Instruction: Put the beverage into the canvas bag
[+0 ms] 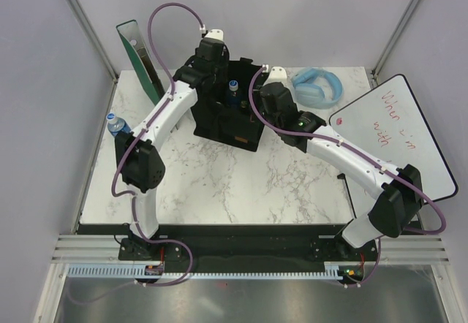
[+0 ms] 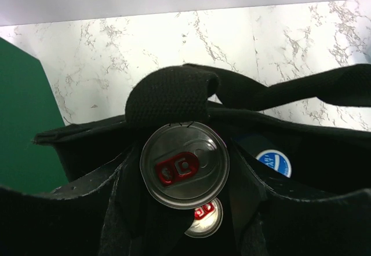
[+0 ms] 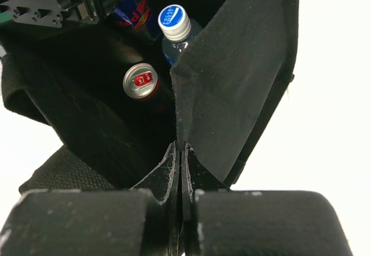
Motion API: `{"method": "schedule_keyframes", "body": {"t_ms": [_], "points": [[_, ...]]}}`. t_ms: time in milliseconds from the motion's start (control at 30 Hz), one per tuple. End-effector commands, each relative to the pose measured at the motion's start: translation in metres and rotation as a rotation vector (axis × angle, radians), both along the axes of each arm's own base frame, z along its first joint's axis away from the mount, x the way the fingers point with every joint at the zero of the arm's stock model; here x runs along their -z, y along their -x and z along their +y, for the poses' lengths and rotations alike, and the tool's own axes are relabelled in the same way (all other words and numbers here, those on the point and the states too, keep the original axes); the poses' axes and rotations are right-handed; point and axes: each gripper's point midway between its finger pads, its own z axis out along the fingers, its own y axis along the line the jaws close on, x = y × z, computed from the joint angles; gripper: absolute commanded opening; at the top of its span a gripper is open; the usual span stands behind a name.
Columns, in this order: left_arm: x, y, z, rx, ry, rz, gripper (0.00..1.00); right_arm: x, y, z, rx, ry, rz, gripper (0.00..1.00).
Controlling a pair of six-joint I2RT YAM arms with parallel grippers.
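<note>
A white marble table (image 1: 234, 184) stands between plain grey walls (image 1: 292, 16). A whiteboard (image 1: 395, 133) with red writing overhangs the table's right edge. Blue headphones (image 1: 318, 85) lie at the back right and a green board (image 1: 139, 56) leans at the back left. A loose bottle (image 1: 117, 126) sits at the left edge, just beside the left arm.

The black bag (image 1: 227, 129) stands upright mid-table, mouth open, with a tan label on its near face.

The left gripper (image 2: 185, 178) reaches down into the bag's mouth. Its jaws stand about halfway apart and clasp a can (image 2: 191, 146) by the sides, one black finger (image 2: 124, 198) on each flank. The can is upright with its red tab up, inside the bag and just under a handle (image 2: 171, 97). A second can (image 3: 141, 81) stands lower in the bag, and a blue-capped bottle (image 3: 174, 21) is next to it.

The right gripper (image 3: 181, 169) has its jaws pressed tight together, pinching the bag's upper rim at a corner seam.
</note>
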Motion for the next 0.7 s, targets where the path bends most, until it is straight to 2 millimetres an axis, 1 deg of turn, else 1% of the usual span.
{"method": "schedule_keyframes", "body": {"t_ms": [0, 67, 200, 367, 500, 600, 667], "points": [[0.013, -0.013, 0.017, -0.056, 0.009, 0.023, 0.02, -0.012, -0.002, -0.002, 0.003, -0.013, -0.037, 0.0], [0.022, -0.014, 0.012, -0.019, 0.045, 0.054, 0.02, -0.011, -0.002, -0.002, 0.003, -0.012, -0.037, 0.0], [0.032, -0.014, 0.004, 0.006, 0.078, 0.081, 0.02, -0.008, -0.002, 0.001, -0.007, -0.01, -0.034, 0.0], [0.048, -0.016, -0.003, 0.043, 0.067, 0.112, 0.02, -0.004, -0.003, 0.006, -0.023, -0.016, -0.027, 0.0], [0.061, -0.012, -0.01, 0.091, 0.063, 0.147, 0.02, 0.001, -0.006, 0.006, -0.018, -0.008, -0.023, 0.0], [0.063, -0.007, -0.013, 0.118, 0.064, 0.159, 0.02, 0.008, -0.008, 0.005, -0.008, 0.008, -0.018, 0.0], [0.06, -0.006, -0.015, 0.129, 0.063, 0.154, 0.02, 0.01, -0.008, 0.005, -0.006, 0.013, -0.016, 0.0]]}}
